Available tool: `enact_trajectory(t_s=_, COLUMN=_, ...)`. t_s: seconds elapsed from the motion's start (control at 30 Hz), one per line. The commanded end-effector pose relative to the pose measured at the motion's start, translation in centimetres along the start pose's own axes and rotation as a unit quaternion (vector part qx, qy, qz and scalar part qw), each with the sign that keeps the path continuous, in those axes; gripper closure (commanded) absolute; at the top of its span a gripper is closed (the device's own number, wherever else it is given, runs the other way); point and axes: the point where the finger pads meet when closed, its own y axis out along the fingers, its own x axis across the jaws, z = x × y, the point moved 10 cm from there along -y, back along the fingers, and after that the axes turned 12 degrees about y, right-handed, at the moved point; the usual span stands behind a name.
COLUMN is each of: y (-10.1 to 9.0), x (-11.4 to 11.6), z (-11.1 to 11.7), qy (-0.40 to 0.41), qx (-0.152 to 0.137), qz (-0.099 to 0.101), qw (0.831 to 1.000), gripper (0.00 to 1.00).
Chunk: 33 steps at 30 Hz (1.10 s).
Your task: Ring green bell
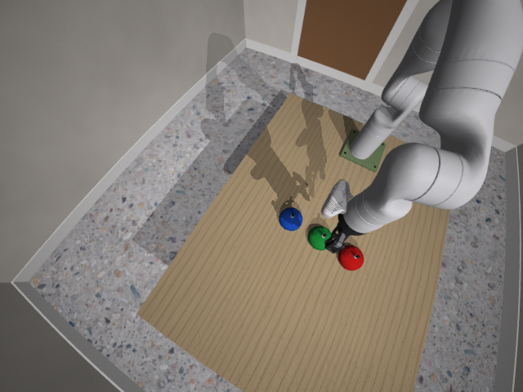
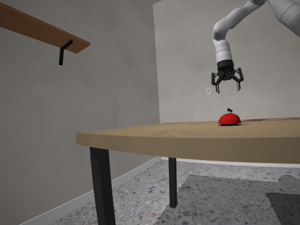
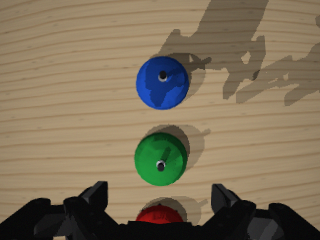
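Note:
Three bells stand in a row on the wooden table: a blue bell (image 1: 290, 219), the green bell (image 1: 319, 237) in the middle and a red bell (image 1: 350, 257). In the wrist view the blue bell (image 3: 162, 82) is farthest, the green bell (image 3: 160, 159) is at the centre, and the red bell (image 3: 159, 215) is partly hidden under my gripper body. My gripper (image 2: 227, 87) (image 1: 333, 246) is open and empty. It hangs well above the table, over the green bell. In the side view only the red bell (image 2: 229, 119) shows; it hides the other two.
The arm's green base plate (image 1: 363, 150) is bolted at the table's far side. A wooden wall shelf (image 2: 43, 36) hangs at the upper left, away from the arm. Table edges lie far from the bells.

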Motion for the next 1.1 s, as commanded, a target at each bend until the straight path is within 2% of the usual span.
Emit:
enact_trajectory(t_s=0.0, y=-0.13, x=0.02, z=0.04, qy=-0.001, qx=0.001, qz=0.002, qw=1.0, gripper=0.0)
enact_trajectory(t_s=0.2, y=-0.16, x=0.05, z=0.09, qy=-0.003, qx=0.002, qz=0.002, qw=1.0, gripper=0.0)
enact_trajectory(t_s=0.23, y=-0.16, x=0.05, z=0.09, qy=-0.003, qx=0.002, qz=0.002, qw=1.0, gripper=1.0)
enact_trajectory(t_s=1.07, y=-0.16, x=0.05, z=0.09, qy=-0.003, qx=0.002, qz=0.002, qw=1.0, gripper=1.0)
